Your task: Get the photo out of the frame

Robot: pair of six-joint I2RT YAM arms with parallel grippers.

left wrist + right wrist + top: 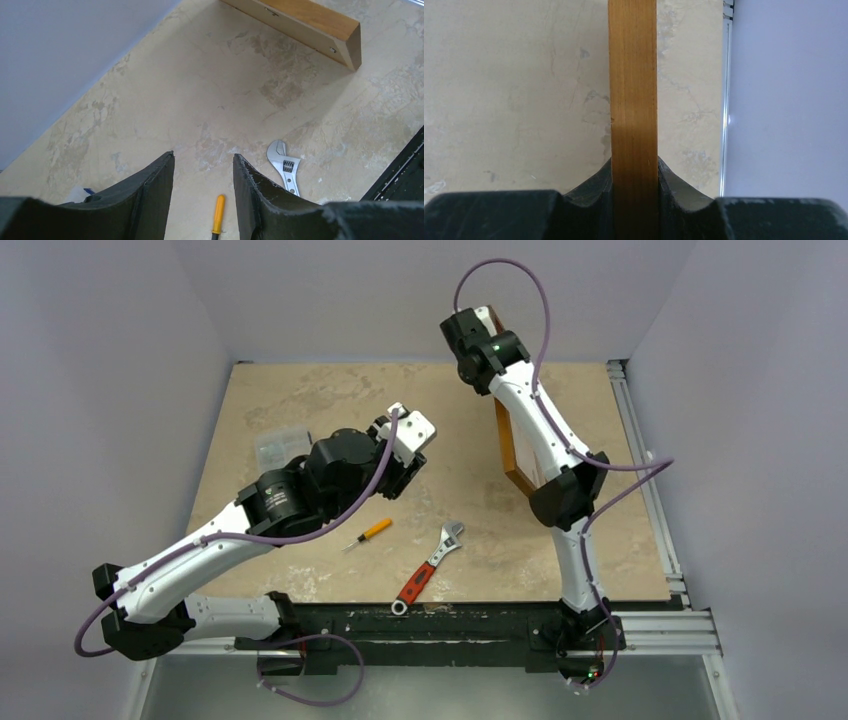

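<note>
Right, the right gripper [634, 161] is clamping the frame [633, 90] by its narrow wooden edge, one finger pressing flat against the wood on each side. From above, the frame is standing on edge toward the far right of the table [300, 390], turned so we're getting its orange-brown rim and a strip of the pale panel inside it. Whether its lower edge is resting on the table or hanging just above it, I can't tell.

The left gripper [203, 162] is hovering over the middle of the table, well apart from the frame, jaws partly apart and holding nothing. A wrench [430, 568] and a screwdriver [368, 533] are lying near the front edge, and neither is being touched.

As for the photo, it isn't showing in any view. The frame's faces are mostly turned away or hidden behind the arm, so I can't say if it's inside.

My read is that the frame is being secured and presented, and that's the only part done. Getting into the back and drawing the photo out is looking like it's all to come, most likely a job for the free left arm.
</note>
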